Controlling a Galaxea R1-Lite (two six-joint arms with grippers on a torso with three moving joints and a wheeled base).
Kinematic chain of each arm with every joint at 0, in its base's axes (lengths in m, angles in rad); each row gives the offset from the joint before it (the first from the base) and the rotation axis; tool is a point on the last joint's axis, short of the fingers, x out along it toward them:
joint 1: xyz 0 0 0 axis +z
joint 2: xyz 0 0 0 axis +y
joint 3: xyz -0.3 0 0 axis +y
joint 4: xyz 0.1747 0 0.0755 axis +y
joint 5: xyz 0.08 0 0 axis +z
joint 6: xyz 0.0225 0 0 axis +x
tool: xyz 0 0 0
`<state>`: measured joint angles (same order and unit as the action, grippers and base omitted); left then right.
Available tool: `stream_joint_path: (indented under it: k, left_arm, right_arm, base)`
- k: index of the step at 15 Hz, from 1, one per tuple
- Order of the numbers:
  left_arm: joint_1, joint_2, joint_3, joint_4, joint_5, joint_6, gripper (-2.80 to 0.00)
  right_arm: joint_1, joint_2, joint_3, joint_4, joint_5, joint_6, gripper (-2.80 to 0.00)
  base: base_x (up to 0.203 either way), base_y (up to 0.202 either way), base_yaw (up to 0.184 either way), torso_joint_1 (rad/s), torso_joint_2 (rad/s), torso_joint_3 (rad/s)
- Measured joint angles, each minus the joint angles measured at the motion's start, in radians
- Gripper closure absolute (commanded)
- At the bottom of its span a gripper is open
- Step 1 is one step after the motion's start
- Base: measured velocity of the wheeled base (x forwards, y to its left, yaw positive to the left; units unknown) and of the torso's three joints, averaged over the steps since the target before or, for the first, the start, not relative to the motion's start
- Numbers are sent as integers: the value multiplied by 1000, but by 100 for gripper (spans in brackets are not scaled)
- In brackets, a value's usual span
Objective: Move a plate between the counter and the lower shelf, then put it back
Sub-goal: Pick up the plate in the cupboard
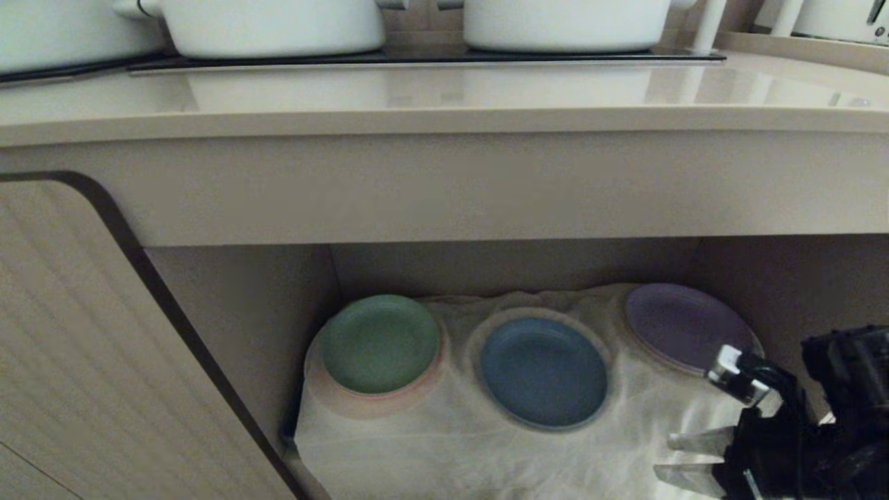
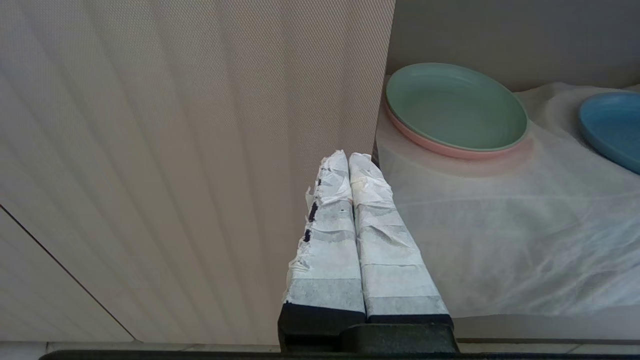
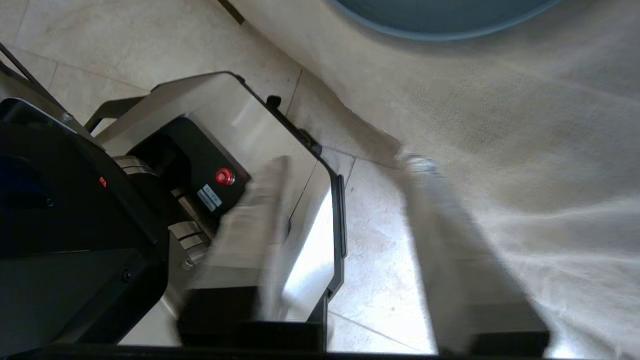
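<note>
The light-blue plate [image 1: 544,371] lies flat on the white cloth of the lower shelf [image 1: 451,444], in the middle of a row of three plates. Its edge also shows in the left wrist view [image 2: 612,127] and the right wrist view [image 3: 440,17]. The counter [image 1: 444,104] runs above the shelf. My right gripper [image 1: 663,457] hangs in front of the shelf's right end, short of the plate. It is open [image 3: 347,161], with nothing between its fingers. My left gripper [image 2: 348,157] is shut and empty, its tips by the cabinet door next to the shelf.
A green plate [image 1: 380,342] stacked on a pink one sits left of the blue plate, and a purple plate [image 1: 684,325] sits right of it. Three white pots [image 1: 278,28] [image 1: 566,24] stand on the counter. A ribbed cabinet door [image 1: 83,347] closes off the left. The robot's base [image 3: 150,200] stands on the tiled floor.
</note>
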<state>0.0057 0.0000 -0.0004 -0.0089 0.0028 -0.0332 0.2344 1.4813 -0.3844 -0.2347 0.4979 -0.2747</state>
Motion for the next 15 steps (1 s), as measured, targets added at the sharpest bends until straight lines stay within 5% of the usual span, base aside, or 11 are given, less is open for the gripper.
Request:
stream_joint_path:
  k: [6, 15]
  left_arm:
    - [0, 0, 0, 0, 0, 0, 0]
    - [0, 0, 0, 0, 0, 0, 0]
  right_arm:
    - [0, 100, -59, 10, -3, 35, -280]
    - [81, 259, -204, 4, -73, 322, -280]
  base:
    - [0, 0, 0, 0, 0, 0]
    - [0, 0, 0, 0, 0, 0]
